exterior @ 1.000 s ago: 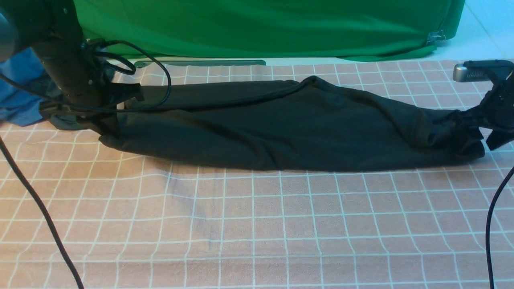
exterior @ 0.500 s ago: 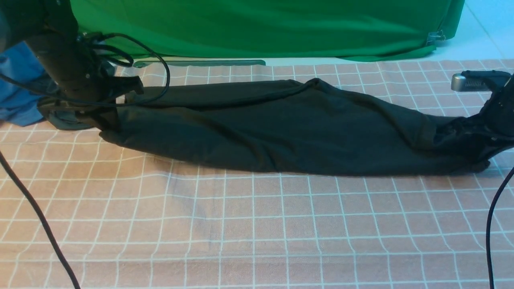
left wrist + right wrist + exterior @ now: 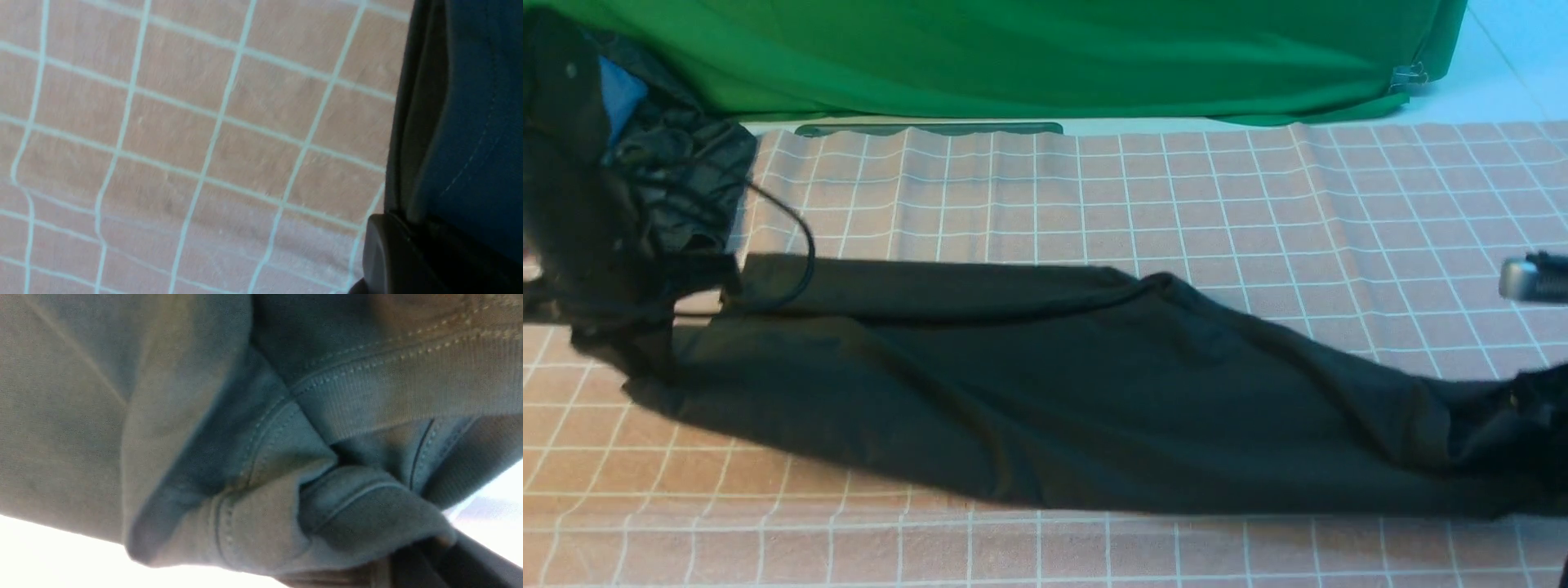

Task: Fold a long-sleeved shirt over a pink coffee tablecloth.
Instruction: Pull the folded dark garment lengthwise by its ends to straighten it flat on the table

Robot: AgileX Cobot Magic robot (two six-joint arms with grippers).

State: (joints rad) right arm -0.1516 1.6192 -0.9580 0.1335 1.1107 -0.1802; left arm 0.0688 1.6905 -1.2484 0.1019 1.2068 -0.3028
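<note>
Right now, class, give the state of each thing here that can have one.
Shirt: folded into a long strip, held at both ends.
Tablecloth: spread out, lightly wrinkled.
Left gripper: shut on shirt.
Right gripper: shut on shirt.
Green cloth: draped at the back.

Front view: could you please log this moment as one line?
left tool: shut on black cotton long-sleeved shirt | right tool: same | base: pinkish-beige grid tablecloth

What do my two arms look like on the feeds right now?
Left arm: bulky, matte black, with a thin black cable looping off it. Right arm: mostly out of frame; a silver-grey ribbed module on black housing shows. No markings legible.
</note>
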